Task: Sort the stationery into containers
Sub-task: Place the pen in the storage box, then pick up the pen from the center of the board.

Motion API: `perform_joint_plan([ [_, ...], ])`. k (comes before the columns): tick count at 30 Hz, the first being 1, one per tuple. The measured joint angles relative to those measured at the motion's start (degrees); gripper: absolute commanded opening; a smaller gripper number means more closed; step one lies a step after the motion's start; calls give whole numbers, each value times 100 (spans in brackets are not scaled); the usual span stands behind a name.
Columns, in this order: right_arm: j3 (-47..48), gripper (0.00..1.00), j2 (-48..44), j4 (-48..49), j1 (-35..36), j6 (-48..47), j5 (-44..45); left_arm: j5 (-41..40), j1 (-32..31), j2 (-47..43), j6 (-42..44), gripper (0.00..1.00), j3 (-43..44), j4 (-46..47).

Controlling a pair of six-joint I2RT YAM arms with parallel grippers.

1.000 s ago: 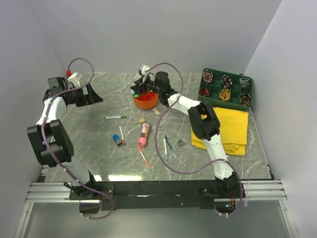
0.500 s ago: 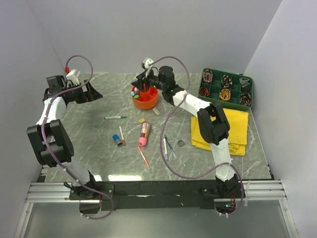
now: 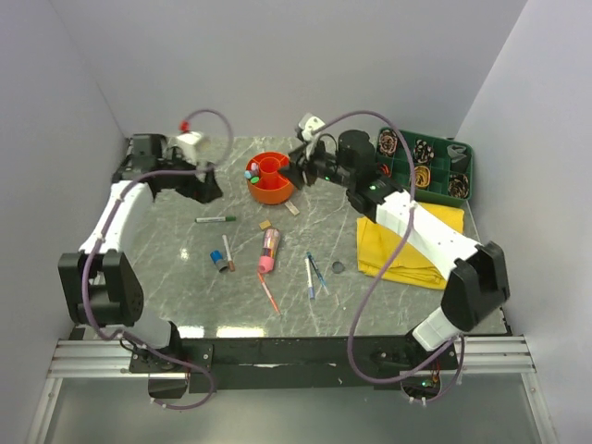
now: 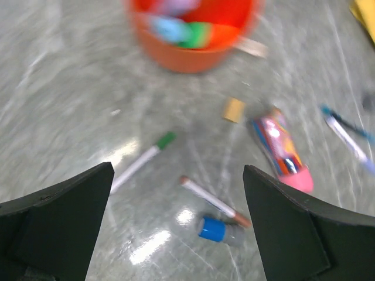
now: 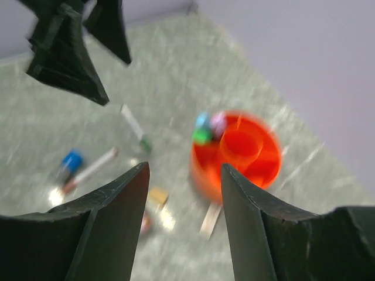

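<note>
Currently my right gripper (image 5: 184, 168) gapes empty just beside the orange organiser (image 3: 270, 193); left gripper (image 4: 179, 170) likewise, farther off.

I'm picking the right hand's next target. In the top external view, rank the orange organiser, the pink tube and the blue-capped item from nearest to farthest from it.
Measured from the right hand:
1. The orange organiser, just to its left, almost alongside.
2. The pink tube, mid-table, towards the arm bases.
3. The blue-capped item, farther left than the tube.
</note>
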Motion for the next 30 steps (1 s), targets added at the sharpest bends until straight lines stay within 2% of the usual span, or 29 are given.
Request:
perform_joint_plan([
  [2, -225, 58, -251, -503, 11, -63, 61, -157, -560, -269, 551, 99, -39, -313],
  [5, -691, 59, -457, -1102, 22, -96, 177, -177, -925, -501, 1141, 99, -138, -704],
  [11, -1565, 59, -588, -1891, 24, -177, 304, -422, -1029, -664, 2114, 96, -612, -1250],
  [14, -1641, 60, -638, -2107, 26, -256, 302, -664, -1034, -601, 2726, 84, -654, -1460],
  [15, -1641, 60, -671, -2116, 26, -280, 302, -726, -1034, -533, 2957, 77, -623, -1521],
  [16, -1641, 60, -706, -2118, 26, -299, 299, -800, -1034, -426, 3182, 75, -549, -1631],
  [22, -1641, 60, -960, -2118, 26, -452, 297, -1078, -1032, 774, 4135, 71, 323, -1836],
  [30, -1641, 60, -1049, -2122, 26, -691, 365, -1119, -1108, 1803, 4662, 60, 844, -1849],
])
